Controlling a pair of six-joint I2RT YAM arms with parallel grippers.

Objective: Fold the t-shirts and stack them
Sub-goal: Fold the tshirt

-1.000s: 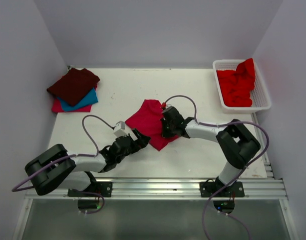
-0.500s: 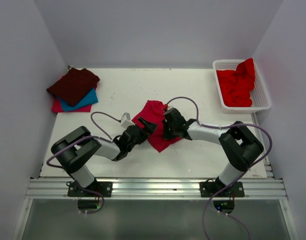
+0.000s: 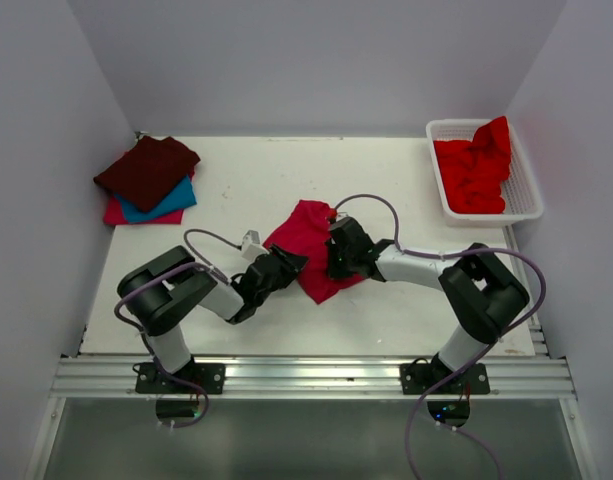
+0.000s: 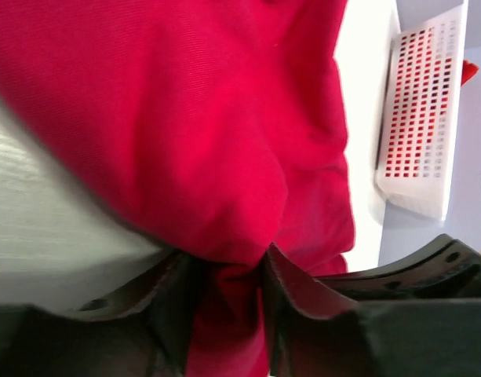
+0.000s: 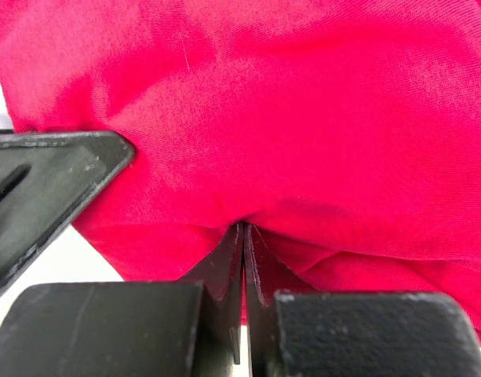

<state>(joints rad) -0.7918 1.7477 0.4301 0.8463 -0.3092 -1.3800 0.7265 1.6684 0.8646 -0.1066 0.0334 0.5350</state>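
The left arm has swung in from the near-left, and the left pincer [image 3: 288,263] now nips the near-left edge of the crimson-pink t-shirt [image 3: 304,230], which lies half-folded and rumpled in the middle of the counter [image 3: 406,200]. The right pincer [image 3: 336,262] is clamped on the shirt's near-right edge. Folding seems under way; next, both pincers likely need to lift and carry that edge across together.

A shirt [image 3: 304,235] lies in the middle of the table [image 3: 386,170], between the left gripper [image 3: 291,262] and the right gripper [image 3: 334,265]. A pile of shirts [image 3: 146,180] sits in the far left corner. A basket [image 3: 486,217] with another shirt [image 3: 474,170] inside sits in the far right corner.
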